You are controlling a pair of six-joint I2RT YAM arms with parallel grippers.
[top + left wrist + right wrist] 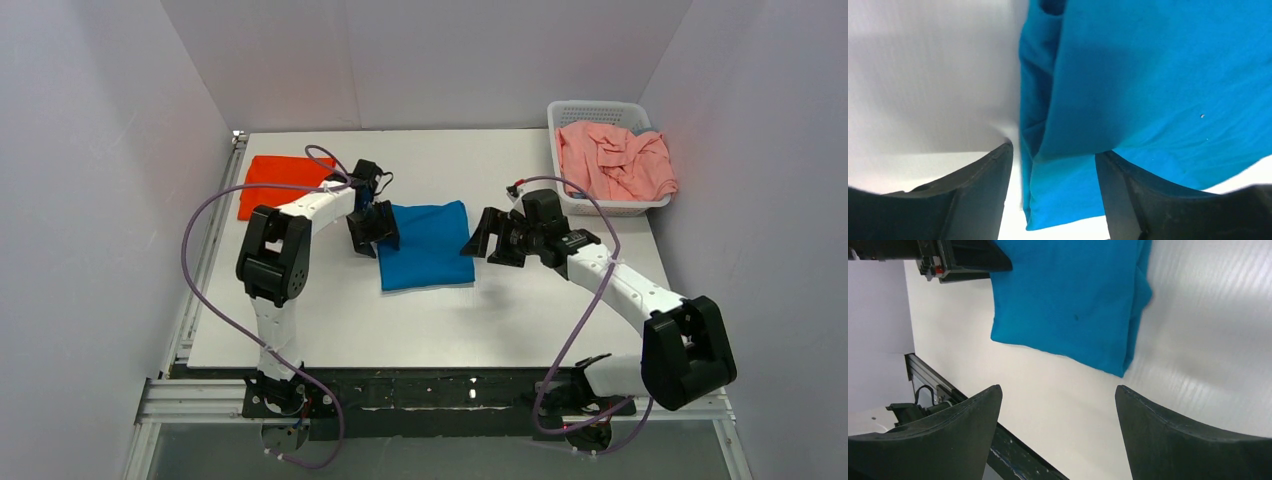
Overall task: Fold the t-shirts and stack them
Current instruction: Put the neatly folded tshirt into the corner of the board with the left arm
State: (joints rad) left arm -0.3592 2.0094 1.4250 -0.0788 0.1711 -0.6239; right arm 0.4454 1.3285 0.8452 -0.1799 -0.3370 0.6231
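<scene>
— Looking from above, where's the blue t-shirt (425, 245)?
— Folded flat mid-table (400, 330), between my hands; my left gripper (375, 228) is at its left edge.
— Left wrist?
— Jaws apart, straddling that edge, not pinching.
— Right wrist?
— My right gripper (1058, 387) is spread wide and empty, with the shirt lying ahead.
</scene>
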